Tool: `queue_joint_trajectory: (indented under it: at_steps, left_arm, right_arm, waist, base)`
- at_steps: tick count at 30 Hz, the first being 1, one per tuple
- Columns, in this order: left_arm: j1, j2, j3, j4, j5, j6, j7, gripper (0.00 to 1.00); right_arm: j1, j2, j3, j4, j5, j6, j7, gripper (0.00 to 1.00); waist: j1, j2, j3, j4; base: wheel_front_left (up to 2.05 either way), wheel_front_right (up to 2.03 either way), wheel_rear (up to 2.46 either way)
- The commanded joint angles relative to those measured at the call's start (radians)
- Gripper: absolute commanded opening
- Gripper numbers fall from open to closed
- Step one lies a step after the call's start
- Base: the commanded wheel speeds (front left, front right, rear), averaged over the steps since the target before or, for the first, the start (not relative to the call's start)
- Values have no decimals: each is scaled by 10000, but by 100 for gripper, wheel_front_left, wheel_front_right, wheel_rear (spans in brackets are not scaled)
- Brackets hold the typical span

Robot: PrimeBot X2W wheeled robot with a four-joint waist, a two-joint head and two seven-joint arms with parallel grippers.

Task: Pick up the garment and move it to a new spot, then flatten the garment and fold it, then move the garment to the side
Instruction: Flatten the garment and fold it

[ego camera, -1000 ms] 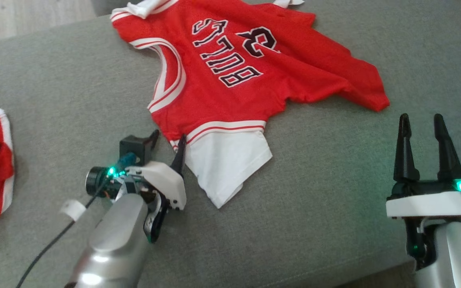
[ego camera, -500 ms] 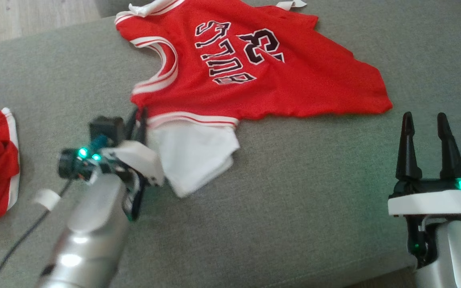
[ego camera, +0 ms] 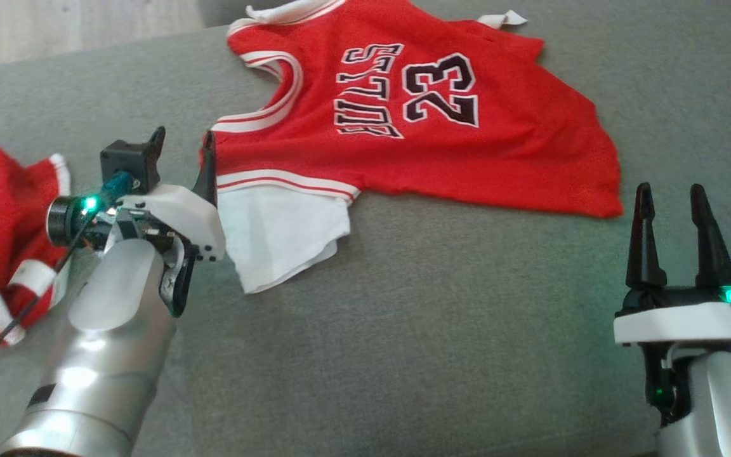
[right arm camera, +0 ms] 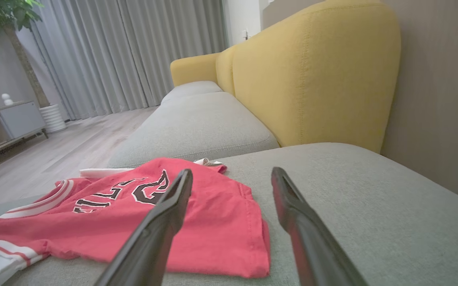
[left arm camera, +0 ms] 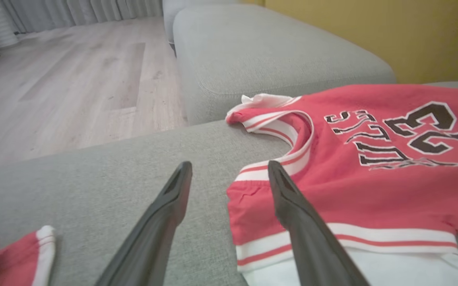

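While spread wide, left gripper sits at jersey's eight-o'clock corner.
Right gripper at four o'clock, likewise spread, clear of cloth; grey cushion beneath.

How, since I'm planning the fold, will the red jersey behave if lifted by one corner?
Probably floppy: the jersey lies rumpled, its white part creased. Likely light, thin cloth. On the textured cushion it may bunch if pushed.

We see a grey sofa seat with a yellow backrest against a taupe wall, pale wooden floor, long grey curtains, a low cabinet and a leafy plant beside it.
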State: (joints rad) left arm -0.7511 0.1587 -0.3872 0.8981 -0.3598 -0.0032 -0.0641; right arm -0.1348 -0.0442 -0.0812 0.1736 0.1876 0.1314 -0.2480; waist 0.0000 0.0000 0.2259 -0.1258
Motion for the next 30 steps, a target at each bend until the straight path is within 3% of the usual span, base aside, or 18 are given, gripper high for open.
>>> queue_joint_trajectory:
  at_steps: [1, 9, 16, 22, 30]
  left_arm:
    - [-208, 249, 285, -402, -17, 64, -541, 100]
    - [1121, -281, 383, -1376, -178, 372, -1807, 100]
    - [2986, -509, 605, -3916, 121, 745, -1970, 100]
    - [4421, -693, 842, -5266, 240, 924, -1974, 100]
    - [4150, -808, 560, -4776, 61, 519, -1631, 100]
  right_arm:
    - [-350, -61, 221, -408, -276, -7, -94, 100]
    - [148, -60, 15, -892, -694, -7, -118, 100]
    - [651, -60, -208, -1154, -1198, -7, -132, 100]
    - [762, -60, -115, -1145, -1082, -7, -135, 100]
    - [509, -60, 95, -1184, -1025, -7, -136, 100]
  waist:
    - [0, 0, -176, 355]
    - [0, 0, -681, 1433]
    - [0, 0, -1048, 2109]
    - [0, 0, -1003, 2110]
    - [0, 0, -567, 1671]
  base:
    - [0, 0, 0]
    - [0, 0, 0]
    - [0, 0, 0]
    - [0, 0, 0]
    - [0, 0, 0]
